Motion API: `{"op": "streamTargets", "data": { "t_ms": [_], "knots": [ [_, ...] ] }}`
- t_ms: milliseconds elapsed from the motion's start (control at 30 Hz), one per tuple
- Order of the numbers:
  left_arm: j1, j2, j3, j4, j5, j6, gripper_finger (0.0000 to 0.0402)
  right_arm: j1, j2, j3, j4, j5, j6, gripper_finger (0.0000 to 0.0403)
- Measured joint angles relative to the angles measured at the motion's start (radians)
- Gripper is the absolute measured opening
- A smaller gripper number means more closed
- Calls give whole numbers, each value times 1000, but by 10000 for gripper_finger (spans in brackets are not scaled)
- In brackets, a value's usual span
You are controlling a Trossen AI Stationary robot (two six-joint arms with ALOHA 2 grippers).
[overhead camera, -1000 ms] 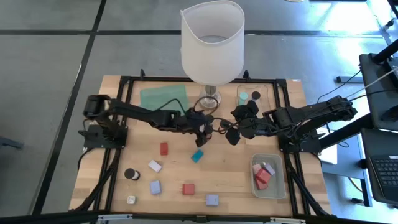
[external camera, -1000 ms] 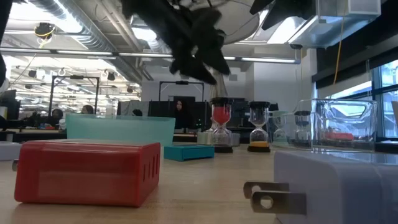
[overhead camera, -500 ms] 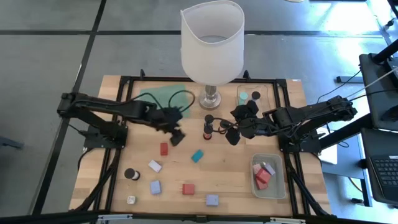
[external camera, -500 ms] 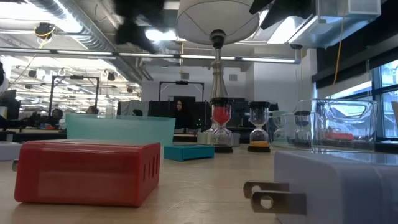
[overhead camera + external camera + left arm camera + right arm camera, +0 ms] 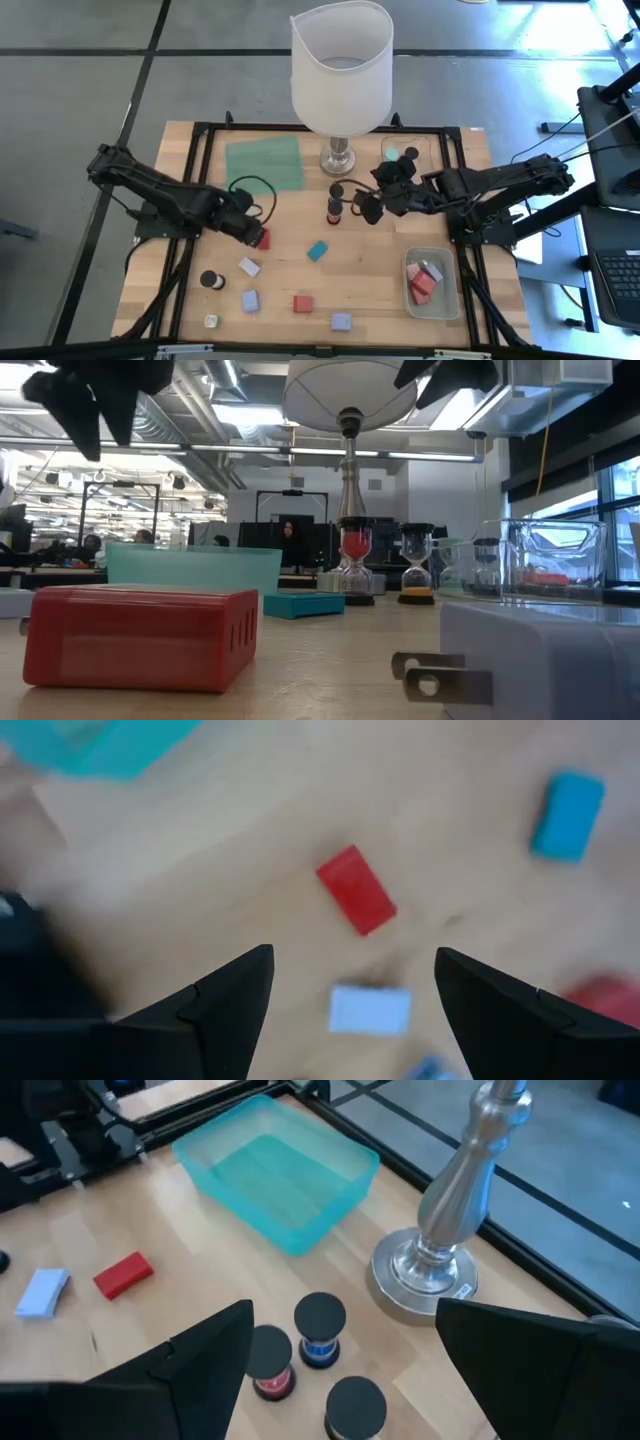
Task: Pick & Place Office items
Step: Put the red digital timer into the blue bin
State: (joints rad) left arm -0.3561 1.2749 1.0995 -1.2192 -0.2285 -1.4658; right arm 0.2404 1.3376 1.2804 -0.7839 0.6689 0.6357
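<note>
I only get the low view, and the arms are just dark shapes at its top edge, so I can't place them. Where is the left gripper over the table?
Observer: The left gripper hovers right beside a small red block, on the left half of the table.
Operator: Is it holding that block?
Observer: No. The left wrist view shows the block lying on the wood ahead of the open fingers, untouched.
Operator: And the right arm?
Observer: The right gripper is open and empty, next to three dark-capped cylinders standing near the lamp base.
</note>
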Motion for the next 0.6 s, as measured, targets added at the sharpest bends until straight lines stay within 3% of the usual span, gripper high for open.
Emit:
{"op": "streamTargets", "data": {
  "t_ms": [133, 267, 600],
  "knots": [
    [-19, 26, -56, 51, -5, -225, 274, -15, 0, 0, 16, -1, 0, 318],
    [-31, 73, -95, 101, -3, -321, 274, -23, 0, 0, 21, -3, 0, 318],
    [-27, 253, -127, 262, 12, -319, 274, -29, 0, 0, 22, -4, -16, 318]
  ]
}}
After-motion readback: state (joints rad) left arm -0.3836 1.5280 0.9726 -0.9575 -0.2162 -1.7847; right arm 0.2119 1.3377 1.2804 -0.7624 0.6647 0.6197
